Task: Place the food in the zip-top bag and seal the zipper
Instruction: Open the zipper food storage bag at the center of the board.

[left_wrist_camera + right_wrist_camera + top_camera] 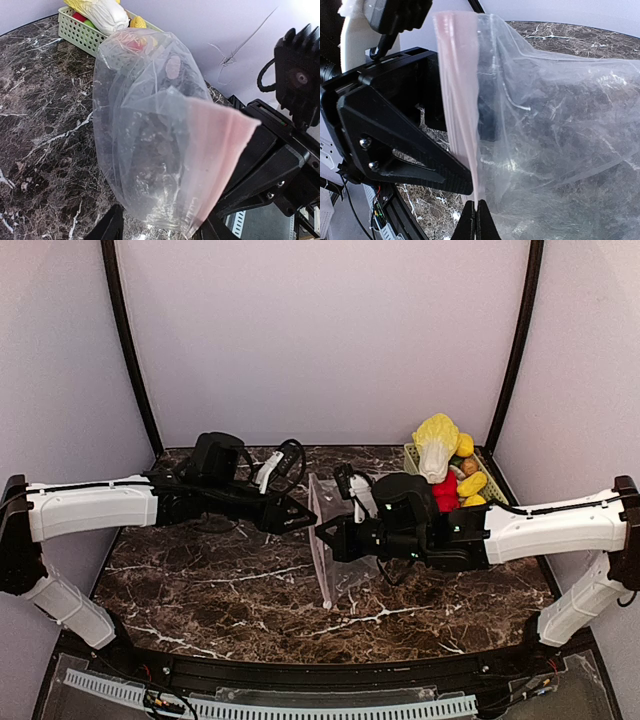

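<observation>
Your right hand [475, 222] pinched the bag's [560, 125] pink strip [457, 100]. Your left hand [160, 230], spread, straddled it over the marbled desk [200, 590].

— Any slider on the zipper [460, 100]?
— Can't make one out. The left gripper's fingertips show, spread apart, cropped at the view's bottom edge. The right arm [540, 525] hides part of the basket [412, 455].

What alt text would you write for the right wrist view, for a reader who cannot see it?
At the bottom of the frame, the right gripper pinches the pink-white zipper of a clear zip-top bag, which billows out above a dark marble table. The black left gripper fills the picture's left side, close to the zipper.
</observation>
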`<state>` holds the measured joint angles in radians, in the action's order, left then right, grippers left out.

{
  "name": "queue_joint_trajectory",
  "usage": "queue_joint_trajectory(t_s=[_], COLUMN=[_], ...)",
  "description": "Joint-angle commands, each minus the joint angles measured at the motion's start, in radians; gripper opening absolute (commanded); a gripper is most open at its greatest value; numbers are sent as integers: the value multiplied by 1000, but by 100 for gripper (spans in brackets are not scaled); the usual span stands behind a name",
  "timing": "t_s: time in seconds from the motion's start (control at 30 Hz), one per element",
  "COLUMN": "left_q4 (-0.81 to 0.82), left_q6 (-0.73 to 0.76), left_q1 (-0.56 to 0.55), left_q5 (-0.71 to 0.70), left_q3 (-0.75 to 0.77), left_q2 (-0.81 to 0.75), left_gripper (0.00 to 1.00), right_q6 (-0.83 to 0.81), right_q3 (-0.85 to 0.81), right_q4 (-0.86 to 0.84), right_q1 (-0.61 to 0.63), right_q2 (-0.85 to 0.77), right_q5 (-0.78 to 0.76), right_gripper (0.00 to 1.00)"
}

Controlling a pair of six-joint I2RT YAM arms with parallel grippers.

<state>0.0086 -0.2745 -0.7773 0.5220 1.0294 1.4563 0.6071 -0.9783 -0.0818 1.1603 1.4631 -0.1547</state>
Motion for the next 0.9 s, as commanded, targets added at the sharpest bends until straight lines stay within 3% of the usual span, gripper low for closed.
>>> queue_joint_trajectory(t_s=[0.0,0.3,0.53,0.63,0.67,0.73,0.87], left_q4=[-85,-118,-73,-74,-73,-76,-142], left_q6=[23,14,-9,-20,-23,-21,34], left_q1=[-4,-4,-9,-10,-10,-10,-10], left_q5=[-79,-125,-6,54,58,48,-80], left_q3=[33,41,40,58,59,59,67], left_q2=[5,18,46,60,59,46,-8], left_gripper=[48,39,32,21,12,2,1], right_q6=[-1,5,40,46,48,48,47], right_q3=[-28,-31,-34,-32,-30,-27,-20], right_q4=[-19,-19,-5,6,9,14,33], right_q1=[12,19,24,24,24,24,24], right_q2=[-1,-6,-10,-18,-22,-34,-66], right_q5=[-22,-38,-108,-122,-124,-126,-129], right_gripper=[0,0,0,0,0,0,0])
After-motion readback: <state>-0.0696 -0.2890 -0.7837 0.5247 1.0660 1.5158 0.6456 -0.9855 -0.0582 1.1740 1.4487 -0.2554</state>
